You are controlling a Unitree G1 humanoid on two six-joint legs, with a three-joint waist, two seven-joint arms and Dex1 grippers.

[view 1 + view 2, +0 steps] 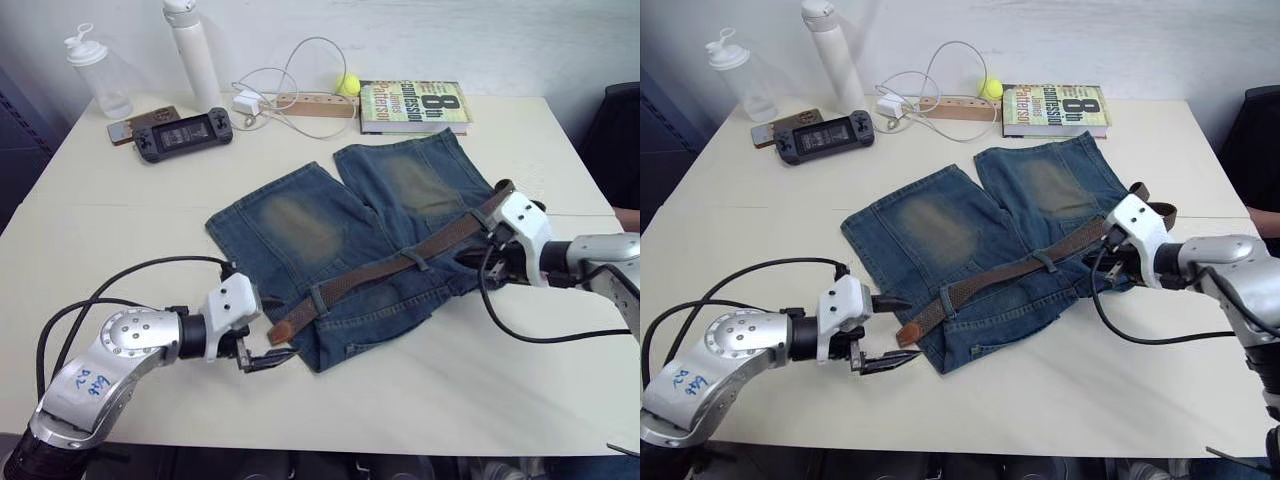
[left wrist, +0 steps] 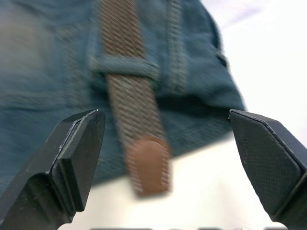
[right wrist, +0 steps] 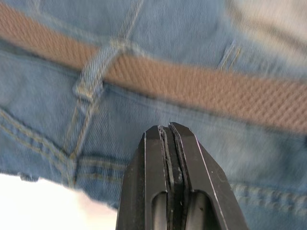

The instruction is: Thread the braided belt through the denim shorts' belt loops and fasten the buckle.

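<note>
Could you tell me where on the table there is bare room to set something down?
Bare patches: the front strip of the table below the denim shorts; the left side between shorts and game console; the right side beyond the book. The back edge is crowded: bottles, cable, power strip, ball.

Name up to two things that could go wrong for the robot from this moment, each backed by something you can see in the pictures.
1. The braided belt's leather tip pokes just beyond the last of the belt loops. The left gripper, jaws open, might nudge it back out rather than grasp it.

2. The right gripper, jaws shut and holding nothing, sits over the denim shorts. Pulling the tip could drag the shorts across the table.
</note>
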